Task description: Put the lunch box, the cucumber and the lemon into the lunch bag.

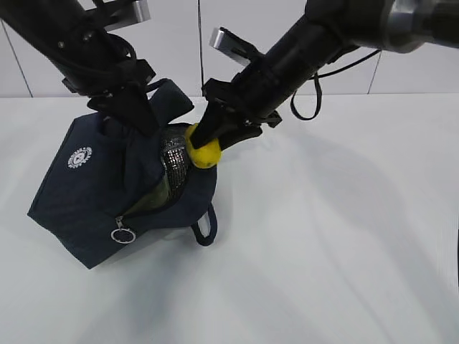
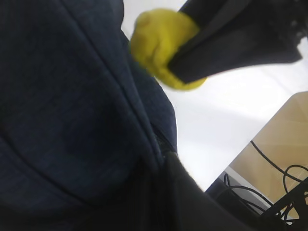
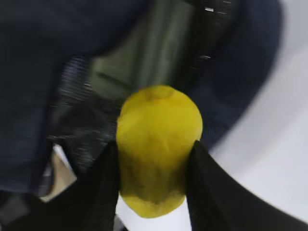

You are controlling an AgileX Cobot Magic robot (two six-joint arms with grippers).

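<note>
Right gripper [image 1: 208, 147]: clamped on small yellow oval lemon [image 1: 203, 153], centre frame, at dark navy fabric lunch bag [image 1: 86, 197] mouth.
Left gripper: shut on bag's top flap.
Done: pale green lunch box [image 3: 144, 53] possibly inside.
Left: lemon.

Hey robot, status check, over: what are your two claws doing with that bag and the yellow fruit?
Right gripper shut on the lemon, at the lunch bag mouth. Left gripper on the bag's top flap; jaws shut. Something green already inside. Nothing blocking.

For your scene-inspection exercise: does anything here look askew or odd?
Yes. The lunch bag sits tipped on the table, mouth held open by the left end effector. The right end effector grips the lemon at the opening.
</note>
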